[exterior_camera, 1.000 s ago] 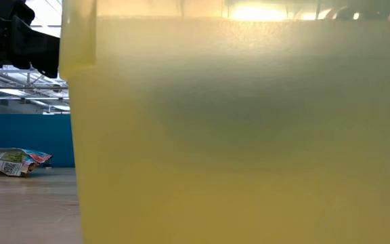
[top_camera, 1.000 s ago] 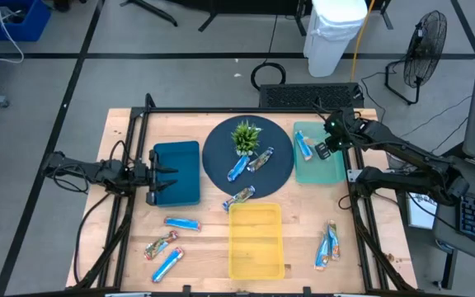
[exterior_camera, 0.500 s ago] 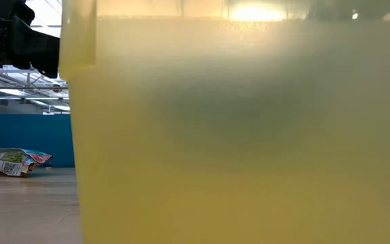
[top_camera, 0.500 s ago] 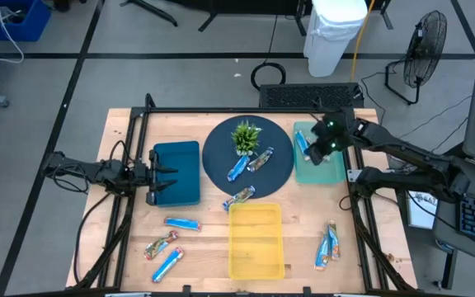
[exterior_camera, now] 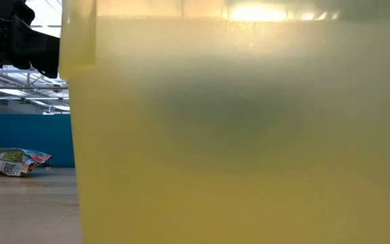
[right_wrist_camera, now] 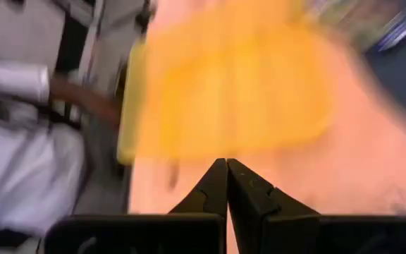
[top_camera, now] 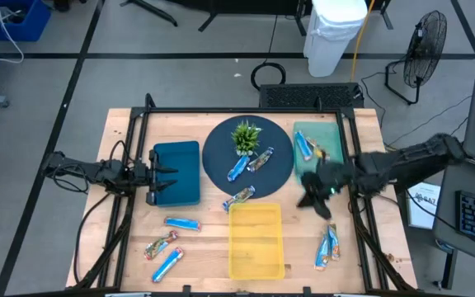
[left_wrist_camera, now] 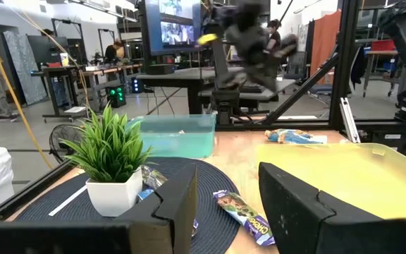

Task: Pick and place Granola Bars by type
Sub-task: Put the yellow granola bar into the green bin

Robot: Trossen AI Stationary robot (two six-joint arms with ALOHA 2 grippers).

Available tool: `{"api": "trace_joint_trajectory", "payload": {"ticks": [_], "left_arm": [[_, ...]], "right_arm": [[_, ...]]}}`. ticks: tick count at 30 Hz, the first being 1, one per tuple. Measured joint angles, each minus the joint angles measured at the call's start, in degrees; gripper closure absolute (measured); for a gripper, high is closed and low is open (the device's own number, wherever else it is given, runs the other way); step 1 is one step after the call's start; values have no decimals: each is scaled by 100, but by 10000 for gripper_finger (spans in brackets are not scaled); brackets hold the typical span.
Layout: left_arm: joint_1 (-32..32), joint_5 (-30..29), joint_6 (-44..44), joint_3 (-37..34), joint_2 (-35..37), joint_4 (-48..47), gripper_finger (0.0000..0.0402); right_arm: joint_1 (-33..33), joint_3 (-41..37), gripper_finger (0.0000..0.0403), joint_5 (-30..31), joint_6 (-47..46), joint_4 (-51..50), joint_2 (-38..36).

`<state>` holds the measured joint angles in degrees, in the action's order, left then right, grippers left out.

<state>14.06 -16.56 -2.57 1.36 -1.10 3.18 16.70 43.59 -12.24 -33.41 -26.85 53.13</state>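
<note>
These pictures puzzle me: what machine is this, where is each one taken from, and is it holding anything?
Two dark robot arms work at a wooden table. One camera looks down from above, one sits at table height almost blocked by the yellow tray, and one rides on each wrist. Wrapped granola bars lie scattered among coloured trays and a dark round mat with a small plant. The left gripper waits open over the blue tray. The right gripper is shut and holds nothing.
</note>
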Motion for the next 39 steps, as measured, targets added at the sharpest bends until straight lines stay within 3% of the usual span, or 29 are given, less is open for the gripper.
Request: {"api": "trace_joint_trajectory", "payload": {"ticks": [5,10,13,18,23,28,39], "left_arm": [[-2,-2,0,-2,0,0,243],[0,-1,0,-1,-1,0,243],[-1,-1,0,-2,0,0,243],[-1,-2,0,0,-1,0,243],[0,-2,2,0,-2,-2,243],[-1,-1,0,-1,-2,0,243],[-2,-2,0,-2,-1,-1,243]], "right_arm": [[1915,0,402,1021,-1817,-396,191],[3308,0,403,1643,-4060,-927,658],[3836,0,403,1642,-5279,-1319,1076],[4227,0,403,947,-6566,-1503,1808],[4272,0,403,161,-7138,-1350,2412],[4260,0,403,37,-7201,-693,2781],[4056,0,403,1132,-6422,-122,3097]]}}
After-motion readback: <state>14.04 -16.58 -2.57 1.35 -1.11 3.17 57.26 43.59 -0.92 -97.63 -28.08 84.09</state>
